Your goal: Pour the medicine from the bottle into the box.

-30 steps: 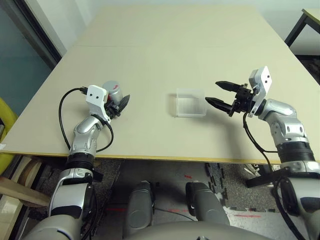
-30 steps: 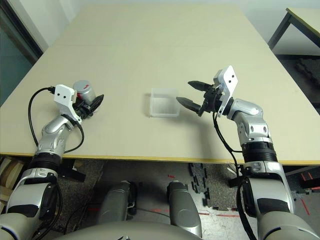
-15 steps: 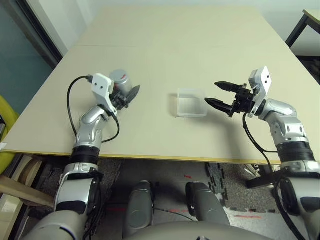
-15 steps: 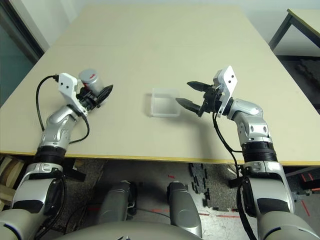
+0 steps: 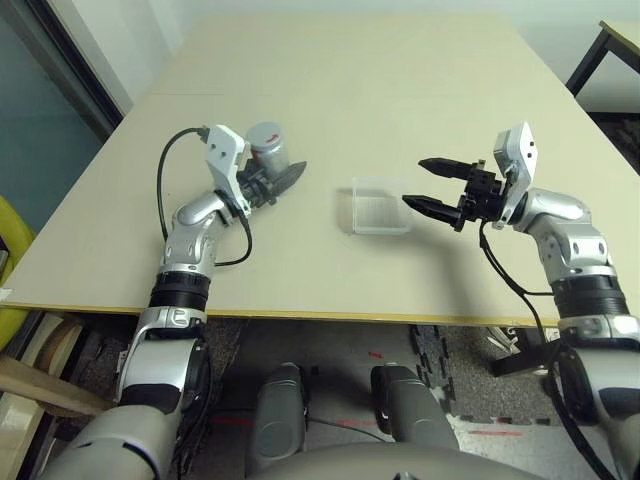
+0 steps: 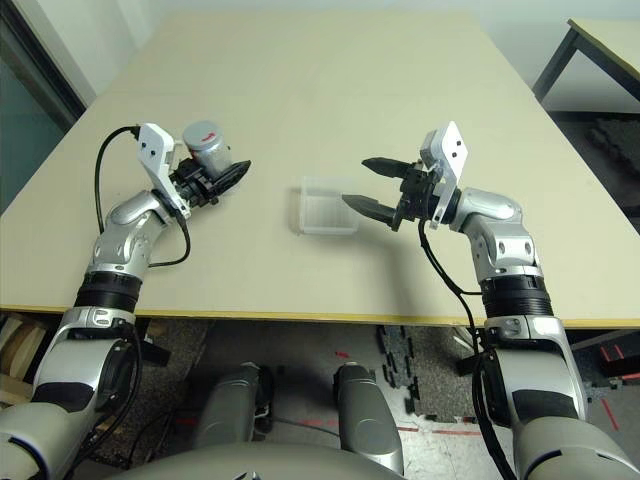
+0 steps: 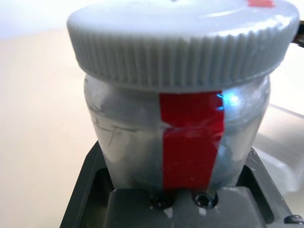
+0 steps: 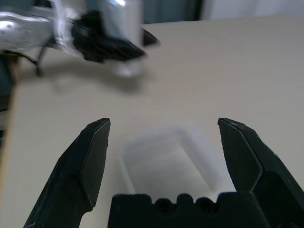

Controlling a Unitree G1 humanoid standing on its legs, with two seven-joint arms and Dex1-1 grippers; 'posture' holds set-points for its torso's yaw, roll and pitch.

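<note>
Since a second ago the left gripper [image 5: 283,181] has carried the bottle [image 5: 268,150] up off the table and toward the middle, closer to the box [image 5: 381,205] but still apart from it; its fingers are clenched on the bottle's body. The bottle stands roughly upright in the grip, grey cap [image 7: 180,40] on top with a red mark on it, red label strip down the side. The right gripper [image 5: 433,186] has shifted slightly toward the box and lifted a little; its fingers are spread wide with nothing between them, tips just at the box's right edge, above the table. The box hasn't moved: clear square tray, flat on the table between the two grippers. Can't tell whether any pills are in it.

Surface is a pale beige table [image 5: 340,80], bare apart from the box. Dark-framed glass panel [image 5: 40,120] at far left, another table's corner [image 5: 610,45] at upper right, dark floor mats [image 5: 470,360] below the front edge.
</note>
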